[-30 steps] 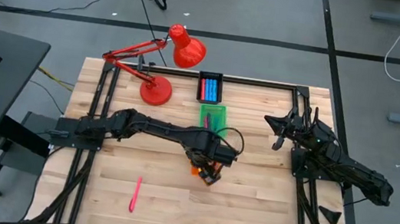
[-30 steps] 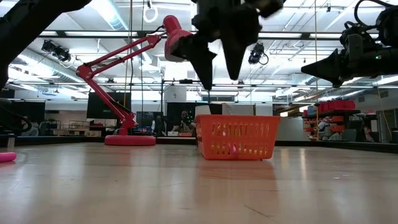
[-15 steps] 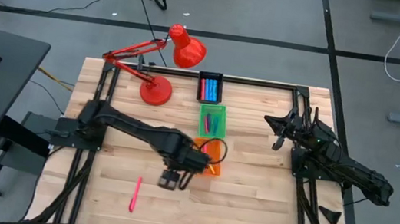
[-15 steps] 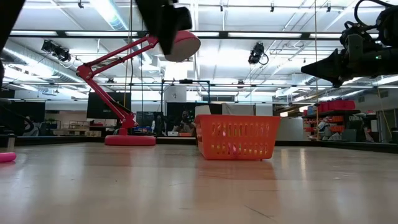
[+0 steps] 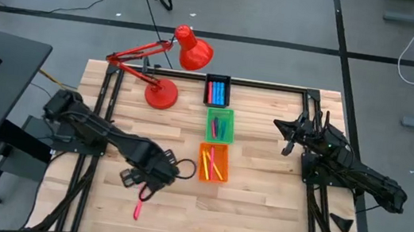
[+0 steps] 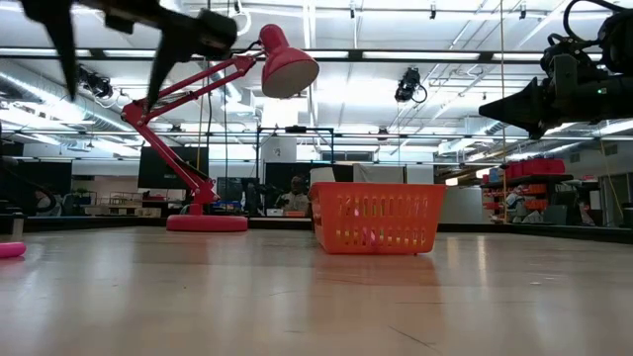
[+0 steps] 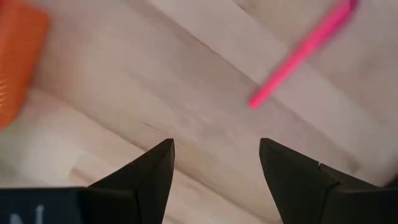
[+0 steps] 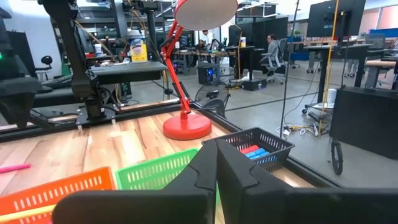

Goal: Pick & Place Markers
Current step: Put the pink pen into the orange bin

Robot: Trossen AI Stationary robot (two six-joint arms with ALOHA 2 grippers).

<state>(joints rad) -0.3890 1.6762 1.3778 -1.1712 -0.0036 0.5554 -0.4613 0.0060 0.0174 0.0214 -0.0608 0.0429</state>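
- Markers were mostly put away: some in the black tray, some in the green tray, some in the orange tray.
- One pink marker lay alone on the table.
- My left gripper hung just above it, fingers wide apart, holding nothing.
- My right gripper waited far off, pinched closed and empty.

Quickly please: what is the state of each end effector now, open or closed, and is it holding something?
Left end effector: open, holding nothing, above the pink marker on the table.
Right end effector: closed, holding nothing.
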